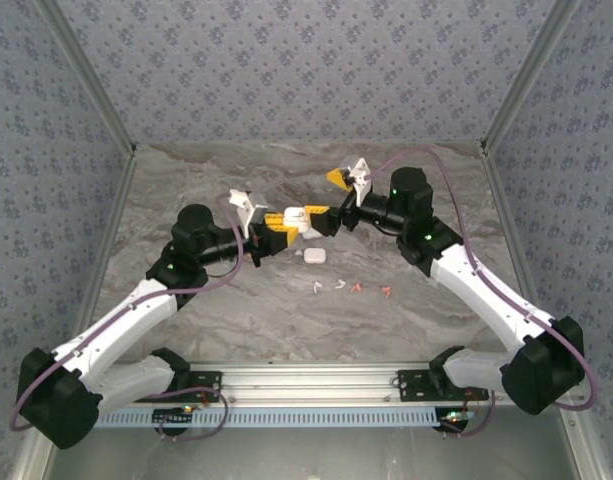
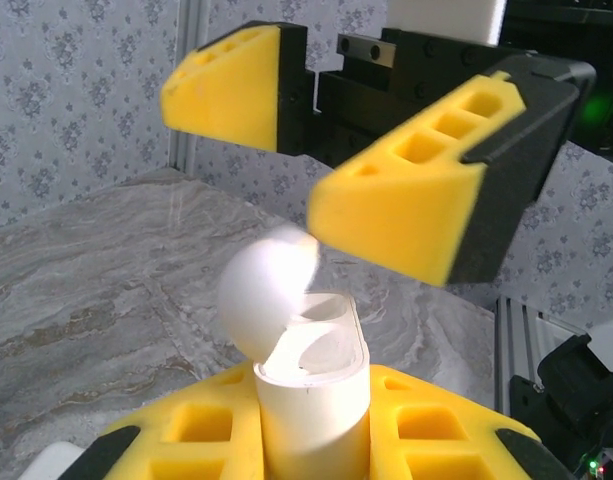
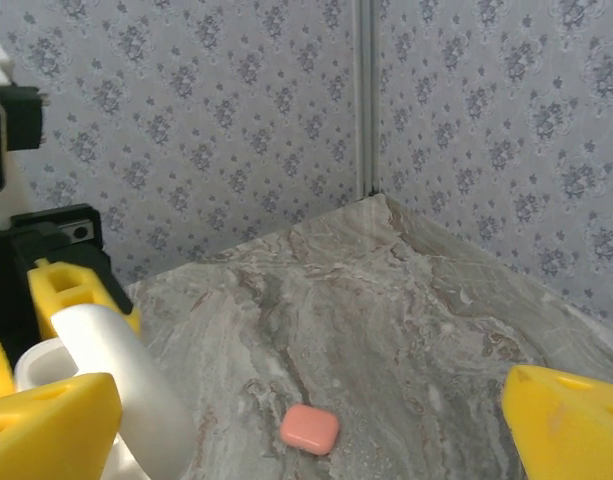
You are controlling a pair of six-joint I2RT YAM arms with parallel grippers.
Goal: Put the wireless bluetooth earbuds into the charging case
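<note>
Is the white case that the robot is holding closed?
No, the round lid is tipped up off the case, so its top is open.

table (image 1: 286, 330): grey marbled top | walls (image 1: 306, 70): blue-grey floral paper | rail (image 1: 306, 380): aluminium, along near edge
</note>
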